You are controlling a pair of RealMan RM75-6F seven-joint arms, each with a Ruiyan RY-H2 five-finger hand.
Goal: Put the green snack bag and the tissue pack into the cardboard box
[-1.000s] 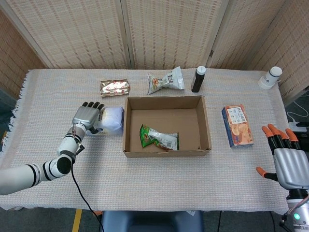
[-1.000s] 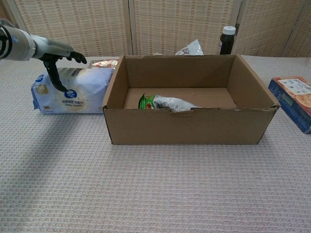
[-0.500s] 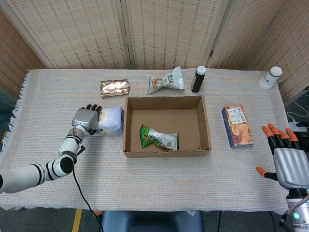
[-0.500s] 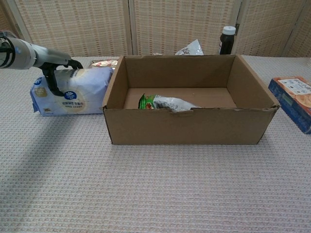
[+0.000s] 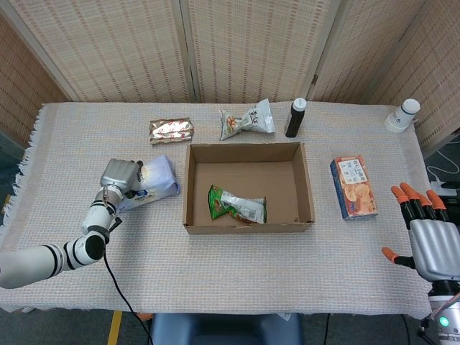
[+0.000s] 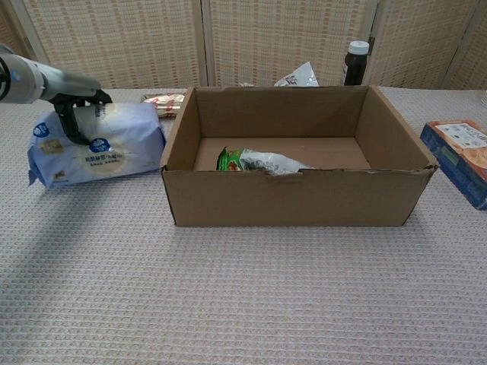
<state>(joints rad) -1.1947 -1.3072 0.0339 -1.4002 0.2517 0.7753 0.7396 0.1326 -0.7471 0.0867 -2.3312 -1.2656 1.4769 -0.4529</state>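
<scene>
Your left hand [image 5: 118,175] has its fingers wrapped over the top of the tissue pack [image 6: 95,152], gripping it at its outer end; the pack sits at an angle, its gripped end still on the cloth, just left of the cardboard box [image 5: 248,224] and apart from its wall. Your right hand [image 5: 431,241] hangs at the near right edge of the table [image 5: 215,273] with fingers spread, holding nothing. The green snack bag [image 5: 236,205] already lies inside the box, near the front wall on the left side, so I'd call that half done. What remains for you, by my reading, is to carry the tissue pack over the left wall and set it down in the free floor beside the bag.
</scene>
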